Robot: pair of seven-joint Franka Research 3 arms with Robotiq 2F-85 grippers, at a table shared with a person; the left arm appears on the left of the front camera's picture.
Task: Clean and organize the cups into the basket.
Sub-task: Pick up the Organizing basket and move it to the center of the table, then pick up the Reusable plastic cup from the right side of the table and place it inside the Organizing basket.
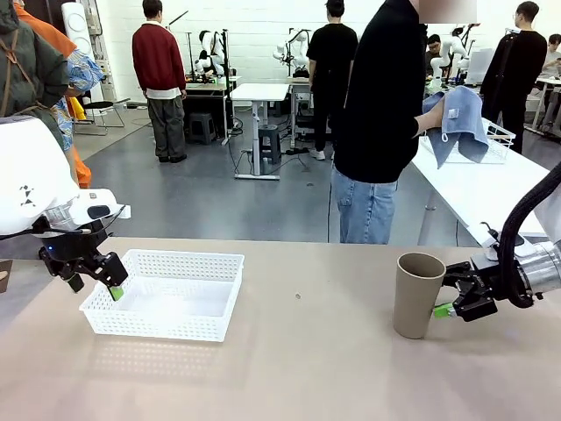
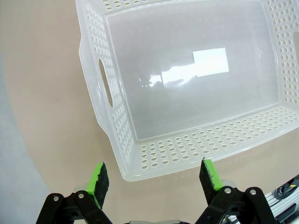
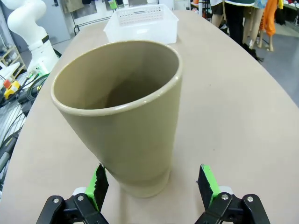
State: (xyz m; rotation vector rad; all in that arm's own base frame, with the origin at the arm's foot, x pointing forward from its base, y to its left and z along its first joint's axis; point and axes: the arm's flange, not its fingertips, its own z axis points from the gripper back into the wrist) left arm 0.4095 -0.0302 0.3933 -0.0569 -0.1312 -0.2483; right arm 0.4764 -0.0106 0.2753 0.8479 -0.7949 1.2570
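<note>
One tan-brown cup (image 1: 417,294) stands upright, mouth up, on the table's right side. My right gripper (image 1: 446,310) is open at the cup's base, coming in from the right. In the right wrist view the cup's lower part is nearer the left green fingertip, and I cannot tell if that one touches it. The white basket (image 1: 158,326) sits empty at the left. My left gripper (image 1: 112,285) hangs open over the basket's left end. The left wrist view shows the basket (image 2: 187,149) with its near corner between my left gripper's (image 2: 154,179) pads.
A person in black stands at the far side holding a blue cloth (image 1: 460,123). A wire basket (image 1: 501,145) lies on a white table behind. Bare tabletop (image 1: 298,351) stretches between basket and cup. The left arm (image 3: 28,28) and white basket (image 3: 140,16) show beyond the cup.
</note>
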